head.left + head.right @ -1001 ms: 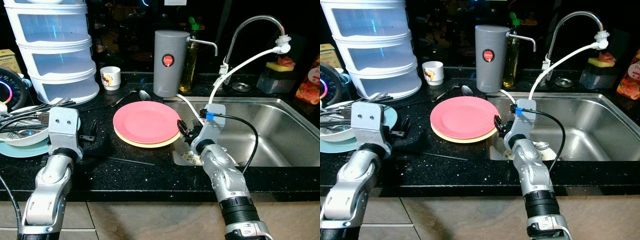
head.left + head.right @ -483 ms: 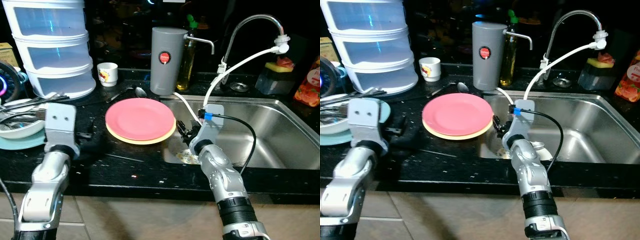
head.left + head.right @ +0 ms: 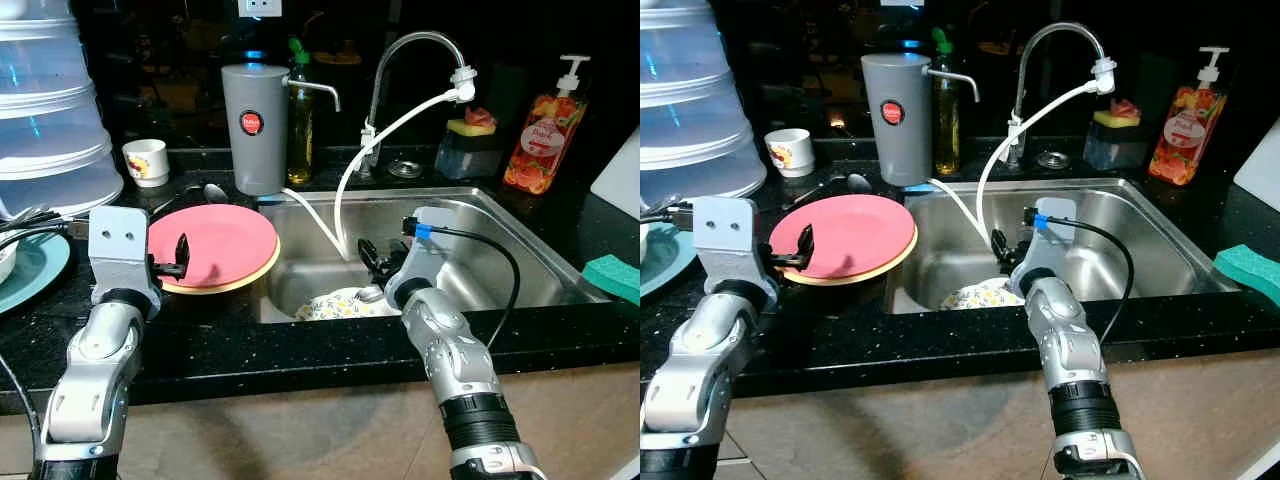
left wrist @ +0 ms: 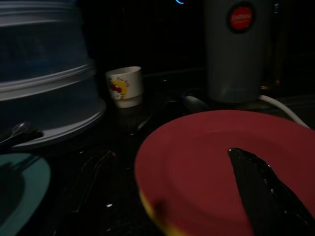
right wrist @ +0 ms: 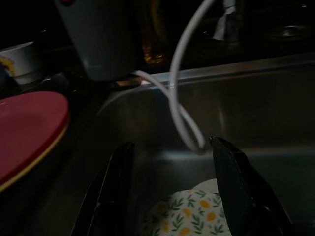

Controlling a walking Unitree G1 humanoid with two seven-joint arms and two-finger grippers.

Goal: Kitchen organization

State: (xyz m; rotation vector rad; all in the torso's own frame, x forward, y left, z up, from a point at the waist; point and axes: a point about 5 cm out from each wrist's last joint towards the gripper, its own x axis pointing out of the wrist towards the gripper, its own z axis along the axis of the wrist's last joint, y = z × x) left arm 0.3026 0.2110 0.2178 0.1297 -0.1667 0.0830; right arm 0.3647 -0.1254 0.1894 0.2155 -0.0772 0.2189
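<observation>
A pink plate (image 3: pixel 222 238) lies on a yellow plate (image 3: pixel 245 280) on the black counter, left of the steel sink (image 3: pixel 520 250). My left gripper (image 3: pixel 180 256) hovers over the pink plate's left rim; the left wrist view has the pink plate (image 4: pixel 197 157) right beneath it. My right gripper (image 3: pixel 368 258) hangs open over the sink's left half. A floral dish (image 3: pixel 335 303) lies in the basin under it, seen as the floral dish (image 5: pixel 192 216) between the two spread fingers (image 5: pixel 231 187). Nothing is held by the right gripper.
Behind the plates stand a grey pitcher (image 3: pixel 255 130), an oil bottle (image 3: pixel 300 120), a white cup (image 3: pixel 147 160) and a spoon (image 3: pixel 212 192). A faucet (image 3: pixel 415 45) trails a white hose (image 3: pixel 345 190) into the sink. Stacked clear containers (image 3: pixel 45 130) and a teal plate (image 3: pixel 30 265) sit left; a soap dispenser (image 3: pixel 540 125) and green sponge (image 3: pixel 612 275) right.
The view has shifted right along the counter. My left gripper went from the bare counter to the pink plate's left rim; my right gripper went from the sink's edge to over the basin.
</observation>
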